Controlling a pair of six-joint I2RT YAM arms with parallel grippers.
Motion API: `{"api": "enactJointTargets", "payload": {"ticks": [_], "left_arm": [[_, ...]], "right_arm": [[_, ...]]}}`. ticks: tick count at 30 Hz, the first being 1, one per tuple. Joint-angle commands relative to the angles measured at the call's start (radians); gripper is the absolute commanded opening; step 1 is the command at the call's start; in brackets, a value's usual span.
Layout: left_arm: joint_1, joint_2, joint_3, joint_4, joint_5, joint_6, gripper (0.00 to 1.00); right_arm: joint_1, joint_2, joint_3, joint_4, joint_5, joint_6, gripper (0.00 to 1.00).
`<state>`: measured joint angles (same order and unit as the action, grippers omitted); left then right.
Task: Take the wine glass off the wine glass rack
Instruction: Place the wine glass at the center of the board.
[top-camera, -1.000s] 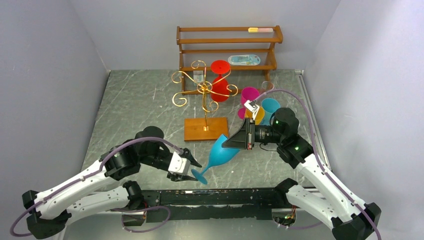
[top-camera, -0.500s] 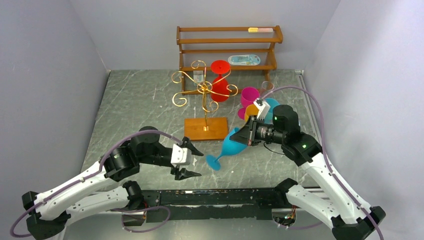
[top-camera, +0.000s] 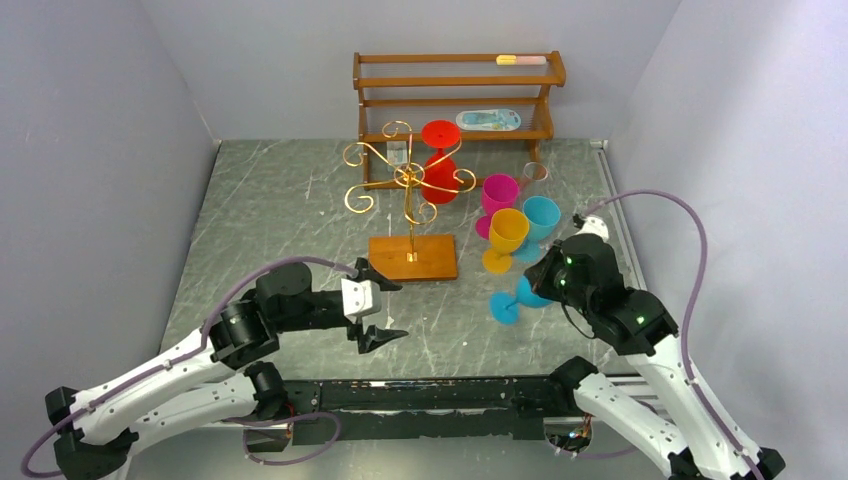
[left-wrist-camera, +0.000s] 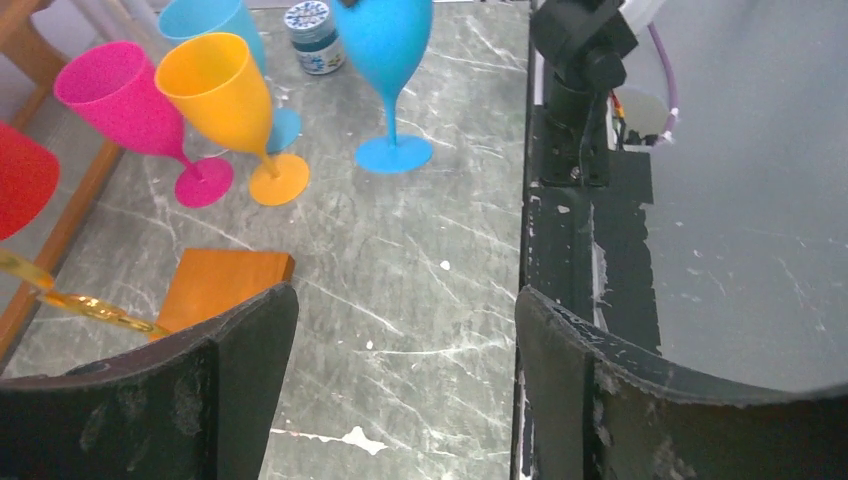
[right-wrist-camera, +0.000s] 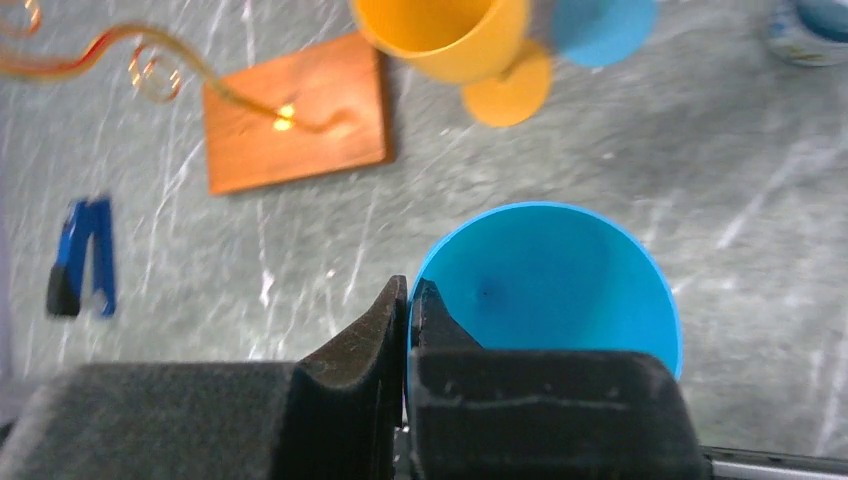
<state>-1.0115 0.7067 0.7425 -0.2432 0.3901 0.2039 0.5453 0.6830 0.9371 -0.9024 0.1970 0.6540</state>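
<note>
The right gripper (right-wrist-camera: 410, 290) pinches the rim of a blue wine glass (right-wrist-camera: 545, 290) held at a tilt, clear of the wine glass rack (top-camera: 408, 190), where a red glass (top-camera: 438, 176) hangs; the left gripper (top-camera: 388, 308) gapes empty.

No word, brand, number or sign can be read anywhere. The packet (top-camera: 488, 119) on the wooden shelf (top-camera: 455, 80), far ahead of the left end effector (top-camera: 388, 308), carries print too small to read; the small jar (left-wrist-camera: 313, 38) ahead of it shows only a blue pattern.
</note>
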Motion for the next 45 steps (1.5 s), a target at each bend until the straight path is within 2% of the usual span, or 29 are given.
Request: {"api": "enactJointTargets", "payload": {"ticks": [1, 3, 4, 5, 8, 16, 26, 33, 40, 45], "left_arm": [[0.004, -0.050, -0.021, 0.110, -0.106, -0.055, 0.84], [0.004, -0.066, -0.022, 0.117, -0.151, -0.064, 0.85], [0.004, -0.073, -0.022, 0.120, -0.188, -0.071, 0.94], [0.004, -0.078, -0.026, 0.120, -0.238, -0.079, 0.97], [0.004, -0.087, -0.032, 0.094, -0.368, -0.099, 0.98], [0.003, -0.118, -0.046, 0.071, -0.388, -0.110, 0.98], [0.004, -0.068, -0.034, 0.052, -0.413, -0.109, 0.98], [0.004, -0.105, -0.033, 0.027, -0.471, -0.113, 0.98], [0.004, -0.212, -0.070, 0.032, -0.564, -0.119, 0.98], [0.004, -0.271, -0.069, 0.036, -0.631, -0.105, 0.98]], "right_arm": [[0.004, -0.046, 0.004, -0.070, 0.303, 0.080, 0.00], [0.003, -0.056, -0.019, -0.067, 0.365, 0.106, 0.00], [0.004, -0.060, -0.029, -0.059, 0.369, 0.117, 0.00], [0.003, -0.065, -0.035, -0.051, 0.373, 0.143, 0.00], [0.003, -0.084, -0.082, 0.024, 0.391, 0.189, 0.00], [0.003, 0.046, -0.087, 0.020, 0.538, 0.100, 0.00], [0.002, 0.124, -0.166, 0.277, 0.493, -0.019, 0.00], [0.002, 0.222, -0.170, 0.332, 0.608, -0.067, 0.00], [0.001, 0.213, -0.220, 0.404, 0.540, -0.118, 0.00], [-0.002, 0.233, -0.227, 0.393, 0.534, -0.117, 0.00]]}}
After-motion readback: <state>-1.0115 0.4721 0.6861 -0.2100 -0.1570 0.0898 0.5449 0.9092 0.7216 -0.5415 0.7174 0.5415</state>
